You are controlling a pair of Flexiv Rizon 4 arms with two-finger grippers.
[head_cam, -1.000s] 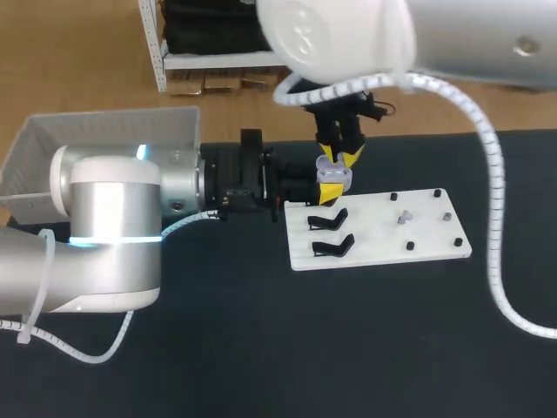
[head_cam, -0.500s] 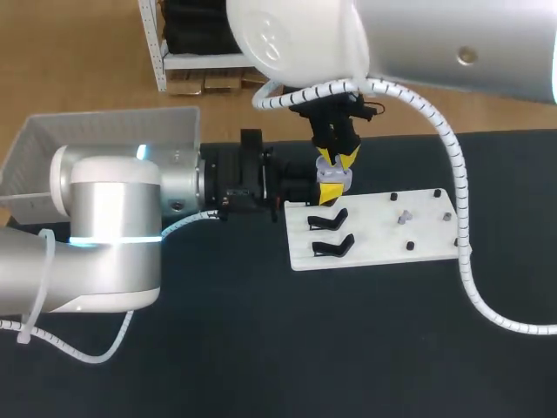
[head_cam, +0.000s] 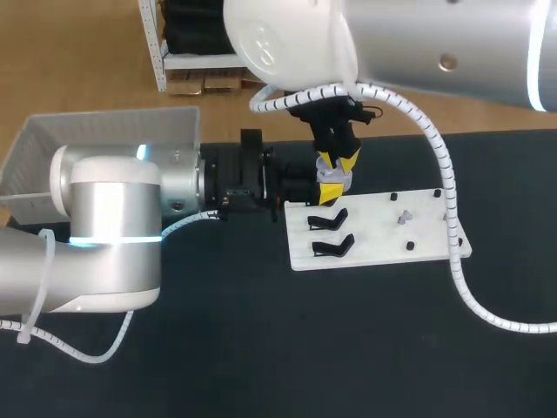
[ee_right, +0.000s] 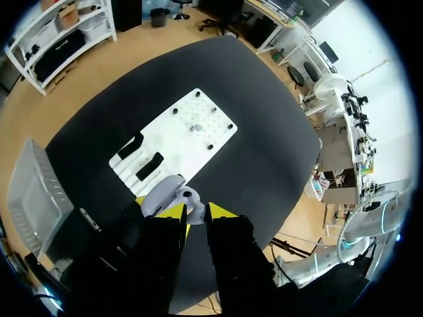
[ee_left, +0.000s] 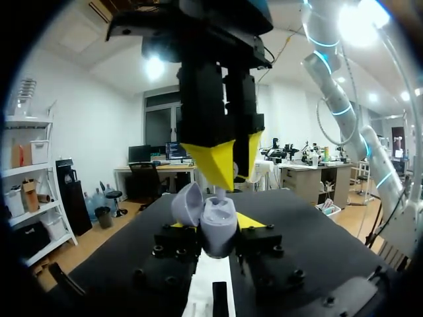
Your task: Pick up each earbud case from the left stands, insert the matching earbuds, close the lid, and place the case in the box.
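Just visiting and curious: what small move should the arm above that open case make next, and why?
Probably ease the right end effector straight down slightly: it hangs just above the open case gripped by the left end effector, and an earbud seems poised over it, unseated.

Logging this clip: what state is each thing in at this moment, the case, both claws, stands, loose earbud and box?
Case, lid open, held up beside the board.
Left claw, shut on the case.
Right claw, directly above the open case.
Stands, both empty.
Earbud, lying on the board.
Box, nothing visible inside; partly hidden by the left arm.
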